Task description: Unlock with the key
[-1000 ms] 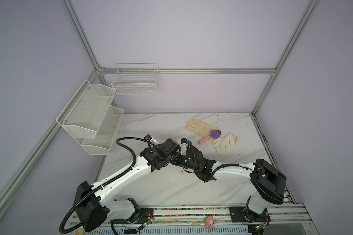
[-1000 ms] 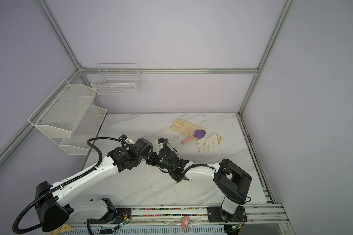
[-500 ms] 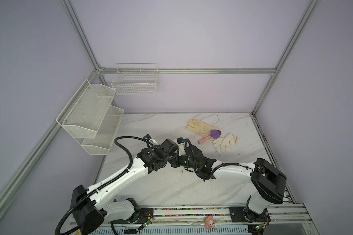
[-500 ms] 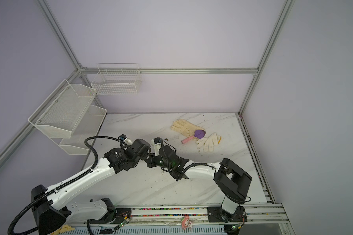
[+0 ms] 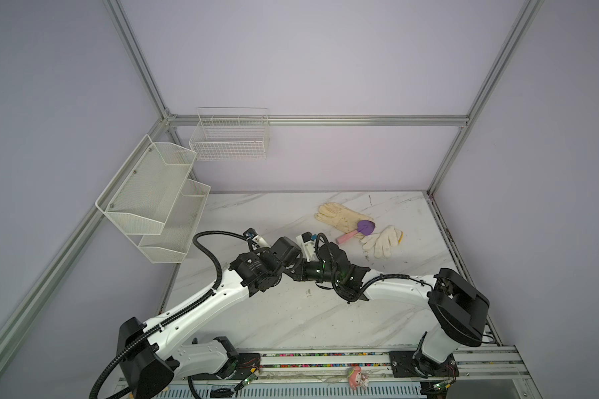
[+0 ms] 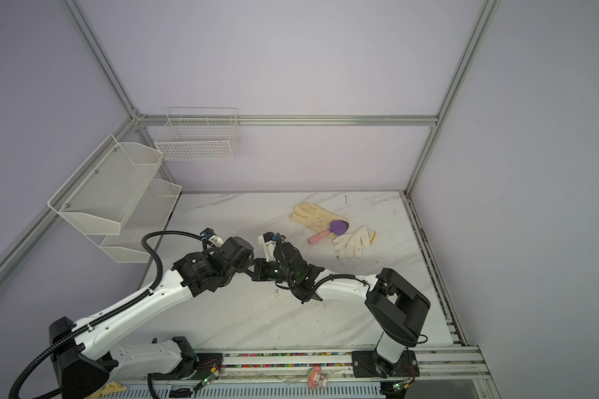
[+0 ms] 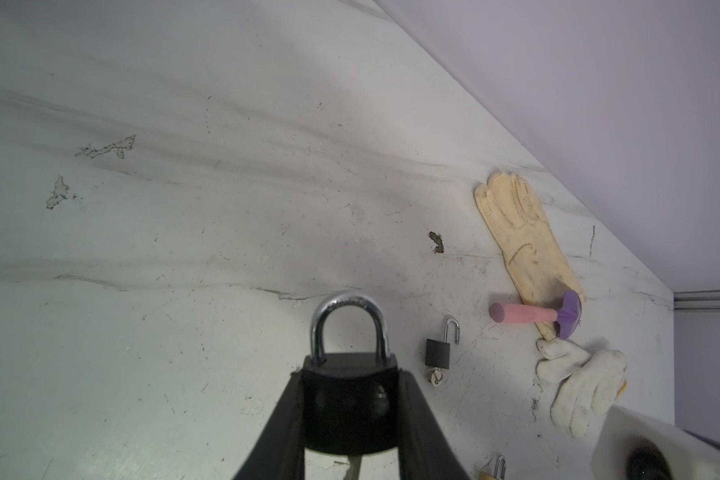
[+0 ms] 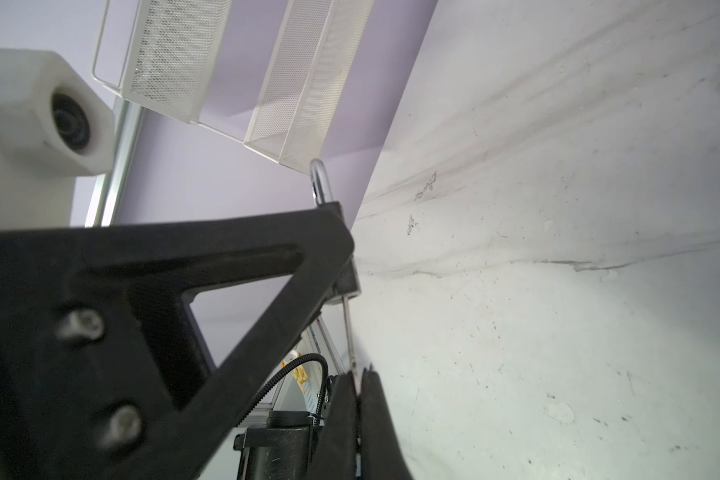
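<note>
And there it was: the left gripper [image 7: 350, 376] had the black padlock [image 7: 346, 411] pinched by its flanks. Its jaws stood part-way closed and tight on the body, holding the lock up off the table [image 7: 184, 208] with the silver shackle [image 7: 347, 300] pointing away from the wrist. Across from it the right gripper [image 8: 356, 374] was clamped fully shut on the key [image 8: 348, 332]. The right wrist view showed that thin blade running straight up to the underside of the lock body, apparently seated in the keyway, though the slot itself was hidden.

What had moved over the last second? Very little. Both grips were just as they had been, and in both top views the two wrists, locked together, had hardly shifted. The shackle looked closed, both legs down in the body. So by my reading the insertion was done and the turn was the step in hand, with no release to show for it yet.

Over near the leather glove [image 7: 524, 232] a small padlock [image 7: 438, 353] lay on the table with its shackle sprung open, well apart from the action
</note>
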Tool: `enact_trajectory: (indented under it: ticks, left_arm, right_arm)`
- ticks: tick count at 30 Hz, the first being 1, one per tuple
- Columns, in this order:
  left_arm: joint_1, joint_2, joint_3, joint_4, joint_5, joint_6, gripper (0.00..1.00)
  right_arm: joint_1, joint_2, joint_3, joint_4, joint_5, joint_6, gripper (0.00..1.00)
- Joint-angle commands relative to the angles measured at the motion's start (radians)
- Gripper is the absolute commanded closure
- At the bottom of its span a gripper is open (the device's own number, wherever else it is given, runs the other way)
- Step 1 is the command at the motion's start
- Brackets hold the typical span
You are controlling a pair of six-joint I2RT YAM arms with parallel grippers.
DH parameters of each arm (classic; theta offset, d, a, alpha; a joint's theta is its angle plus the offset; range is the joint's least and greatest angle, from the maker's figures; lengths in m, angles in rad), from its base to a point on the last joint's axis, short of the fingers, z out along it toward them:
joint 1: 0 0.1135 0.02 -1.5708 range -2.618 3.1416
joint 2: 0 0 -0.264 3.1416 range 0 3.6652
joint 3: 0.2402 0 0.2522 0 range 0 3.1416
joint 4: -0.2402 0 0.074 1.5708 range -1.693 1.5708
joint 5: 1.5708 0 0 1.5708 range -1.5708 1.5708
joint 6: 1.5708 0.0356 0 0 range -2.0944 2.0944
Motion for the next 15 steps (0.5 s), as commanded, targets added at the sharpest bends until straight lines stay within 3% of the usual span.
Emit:
enact_trajectory:
  ticks: [1, 7, 15]
  left_arm:
    - [-0.017, 0.03, -0.061, -0.079, 0.152, 0.031, 1.0]
    - [0.02, 0.131, -0.093, 0.0, 0.271, 0.058, 1.0]
    - [0.045, 0.327, -0.053, -0.002, 0.351, 0.11, 1.0]
  right_arm:
    - [-0.02, -0.04, -0.008, 0.157, 0.119, 0.04, 1.0]
    - [-0.015, 0.096, -0.115, 0.316, 0.082, 0.147, 1.0]
    - [-0.014, 0.225, -0.149, 0.333, 0.069, 0.227, 1.0]
